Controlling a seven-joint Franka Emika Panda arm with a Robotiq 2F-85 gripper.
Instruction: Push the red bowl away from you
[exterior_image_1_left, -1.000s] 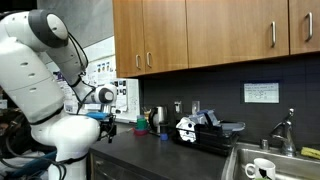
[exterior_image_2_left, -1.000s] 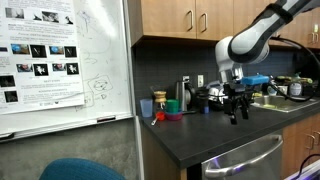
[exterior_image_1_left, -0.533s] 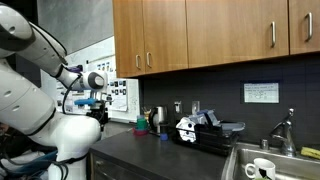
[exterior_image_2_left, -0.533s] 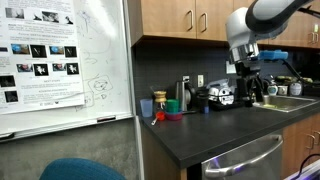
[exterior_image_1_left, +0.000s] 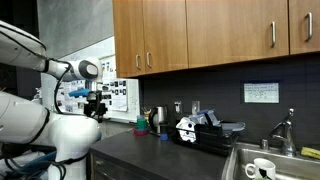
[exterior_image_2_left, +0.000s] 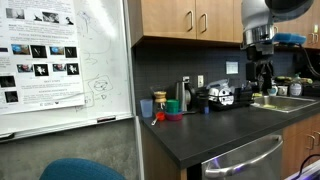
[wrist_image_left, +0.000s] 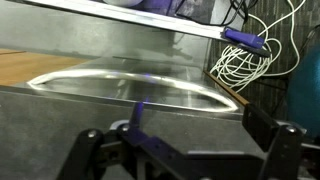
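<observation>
red bowl (exterior_image_2_left: 159, 117) sits on the dark countertop (exterior_image_2_left: 215, 132), at the whiteboard (exterior_image_2_left: 60, 60) end, just beside the purple dish (exterior_image_2_left: 174, 116) and green cup (exterior_image_2_left: 171, 104). gripper (exterior_image_2_left: 263, 85) hangs high over the dishwasher, well apart from the bowl. wrist view: fingers (wrist_image_left: 88, 152) spread wide, nothing between them.

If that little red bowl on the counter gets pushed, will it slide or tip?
The red bowl looks shallow and low, so it probably slides rather than tips. It seems small and likely light; the smooth dark counter may let it skid.
</observation>
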